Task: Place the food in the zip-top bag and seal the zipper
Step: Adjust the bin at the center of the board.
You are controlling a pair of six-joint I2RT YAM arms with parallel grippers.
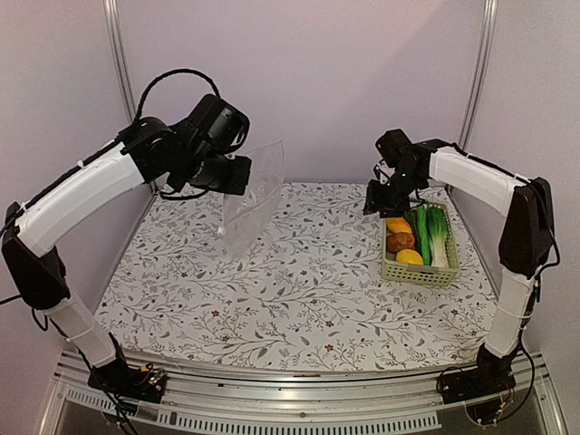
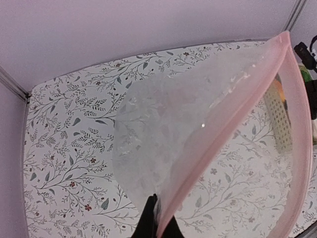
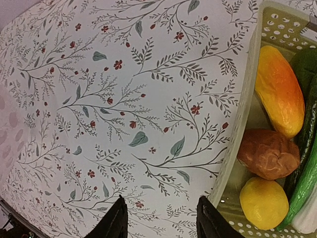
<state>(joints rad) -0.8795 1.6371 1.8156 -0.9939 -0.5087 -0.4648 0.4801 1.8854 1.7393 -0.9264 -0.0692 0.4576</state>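
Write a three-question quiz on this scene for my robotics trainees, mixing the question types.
1. True or false: the zip-top bag lies flat on the table.
2. Where is the lemon? A: in the bag; B: in the basket; C: on the table.
3. Which gripper stands open and empty?
Key: 1 false, the left gripper holds it up; 2 B; 3 the right gripper.

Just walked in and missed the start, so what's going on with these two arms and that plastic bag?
The left claw is shut on the clear zip-top bag, holding it up off the flowered table, its pink zipper showing. The right claw is open and empty, hovering beside the green basket. All the toy food lies in that basket; none is in the bag yet.
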